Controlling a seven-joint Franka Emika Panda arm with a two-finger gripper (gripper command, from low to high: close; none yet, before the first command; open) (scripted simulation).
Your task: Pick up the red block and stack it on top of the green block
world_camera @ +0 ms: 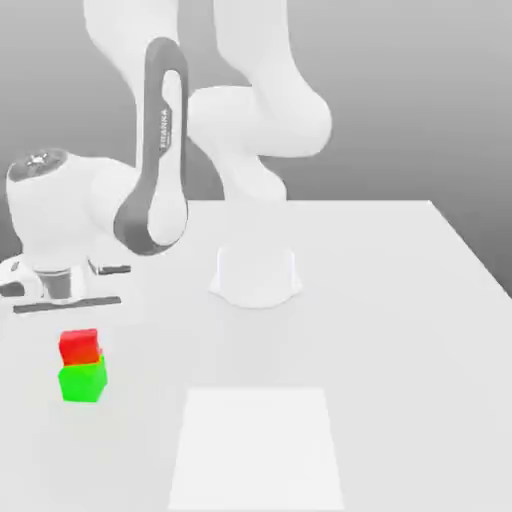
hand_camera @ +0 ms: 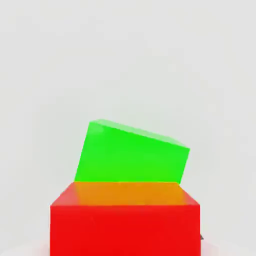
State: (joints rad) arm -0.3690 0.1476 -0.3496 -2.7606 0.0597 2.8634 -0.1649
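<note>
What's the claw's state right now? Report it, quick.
Claw: closed, apparently gripping the red block, which sits right over the green block.

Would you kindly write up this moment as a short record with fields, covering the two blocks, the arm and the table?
red block: sits above the green block, in the exterior view
green block: on the table, near the exterior view's left edge
stack alignment: red appears offset slightly toward the exterior view's left
arm: hand above the blocks, fingers around the red one
table: white, with a lighter rectangular patch near the front
</note>
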